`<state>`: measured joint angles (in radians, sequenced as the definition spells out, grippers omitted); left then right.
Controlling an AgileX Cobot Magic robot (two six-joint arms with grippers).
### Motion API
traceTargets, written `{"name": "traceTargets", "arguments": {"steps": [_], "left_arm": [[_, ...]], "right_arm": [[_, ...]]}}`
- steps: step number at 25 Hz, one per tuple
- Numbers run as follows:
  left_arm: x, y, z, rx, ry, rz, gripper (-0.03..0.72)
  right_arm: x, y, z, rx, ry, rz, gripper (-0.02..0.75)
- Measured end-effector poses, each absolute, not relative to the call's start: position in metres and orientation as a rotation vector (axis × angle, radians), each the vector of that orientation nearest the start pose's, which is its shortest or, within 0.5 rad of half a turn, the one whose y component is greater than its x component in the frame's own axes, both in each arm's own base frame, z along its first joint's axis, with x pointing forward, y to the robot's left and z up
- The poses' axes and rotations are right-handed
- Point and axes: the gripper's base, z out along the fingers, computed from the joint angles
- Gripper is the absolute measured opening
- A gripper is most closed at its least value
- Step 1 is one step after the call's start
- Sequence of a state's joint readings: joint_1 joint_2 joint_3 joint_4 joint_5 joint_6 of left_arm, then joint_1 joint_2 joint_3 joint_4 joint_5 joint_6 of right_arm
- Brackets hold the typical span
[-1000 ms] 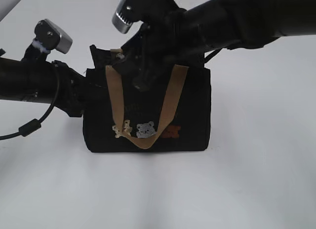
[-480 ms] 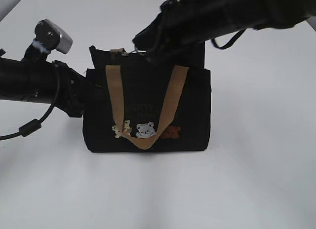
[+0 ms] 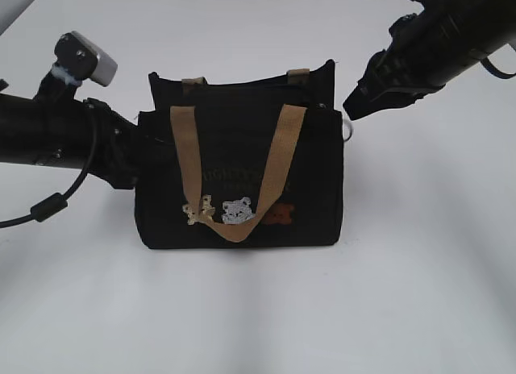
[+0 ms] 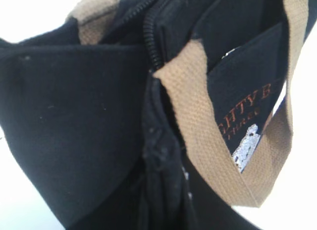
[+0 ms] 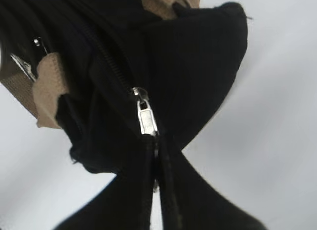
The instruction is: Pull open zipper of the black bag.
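The black bag (image 3: 314, 180) stands upright mid-table, tan handles (image 3: 187, 156) draped over its front above the bear patches (image 3: 238, 210). My left gripper (image 3: 135, 152) is shut on the fabric of the bag's left end; in the left wrist view the cloth (image 4: 74, 116) bunches between the jaws beside the zipper teeth (image 4: 150, 36). My right gripper (image 3: 352, 110) sits at the bag's upper right corner, shut on the silver zipper pull (image 5: 147, 116). The pull's ring (image 3: 347, 130) hangs just below it. The bag's top edges stand apart.
White tabletop (image 3: 419, 293) lies all around the bag. The left arm (image 3: 48, 136) with its trailing cable (image 3: 48, 205) lies along the left side, and the right arm (image 3: 451, 35) crosses the upper right corner.
My right gripper travelled open from near the bag's top left along the top to the right corner, then closed on the zipper pull there. The left arm stayed put.
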<state>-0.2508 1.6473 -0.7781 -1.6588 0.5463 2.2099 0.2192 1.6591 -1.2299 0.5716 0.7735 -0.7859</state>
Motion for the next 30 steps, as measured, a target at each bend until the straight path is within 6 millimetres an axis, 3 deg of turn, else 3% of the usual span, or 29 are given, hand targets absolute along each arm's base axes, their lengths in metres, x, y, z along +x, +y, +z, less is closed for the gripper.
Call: {"name": "traceTargets", "arguments": {"steps": [2,5,6,8,10,12,15,17,21,25,28,30], "left_arm": [[0.29,-0.123,0.189,1.063,1.949,-0.482,0.093],[0.287,-0.121,0.191,0.966,2.043,-0.529,0.306],[0.285,-0.12,0.193,0.907,2.094,-0.559,0.386],[0.28,-0.117,0.199,0.745,2.204,-0.619,0.458],[0.273,-0.112,0.206,0.605,2.318,-0.635,0.437],[0.266,-0.106,0.209,0.548,2.419,-0.594,0.367],[0.254,-0.092,0.217,0.47,2.537,-0.458,0.293],[0.244,-0.085,0.228,0.43,2.565,-0.399,0.276],[0.215,-0.077,0.266,0.387,2.504,-0.403,0.266],[0.17,-0.064,0.305,0.35,2.403,-0.396,0.262],[0.124,-0.046,0.323,0.341,2.313,-0.322,0.26],[0.098,-0.038,0.325,0.333,2.279,-0.292,0.256]], "right_arm": [[0.33,0.116,0.267,-0.848,2.413,0.477,0.111],[0.316,0.125,0.283,-0.885,2.382,0.504,0.344],[0.311,0.127,0.29,-0.879,2.38,0.518,0.393],[0.299,0.124,0.304,-0.828,2.408,0.544,0.445],[0.286,0.118,0.312,-0.73,2.508,0.545,0.453],[0.272,0.108,0.315,-0.657,2.651,0.477,0.452],[0.253,0.093,0.322,-0.571,2.789,0.269,0.44],[0.237,0.088,0.336,-0.525,2.759,0.212,0.433],[0.18,0.07,0.354,-0.482,2.653,0.218,0.431],[0.112,0.041,0.341,-0.476,2.56,0.149,0.431],[0.068,0.023,0.318,-0.48,2.488,0.112,0.431],[0.049,0.016,0.298,-0.486,2.442,0.105,0.431]]}}
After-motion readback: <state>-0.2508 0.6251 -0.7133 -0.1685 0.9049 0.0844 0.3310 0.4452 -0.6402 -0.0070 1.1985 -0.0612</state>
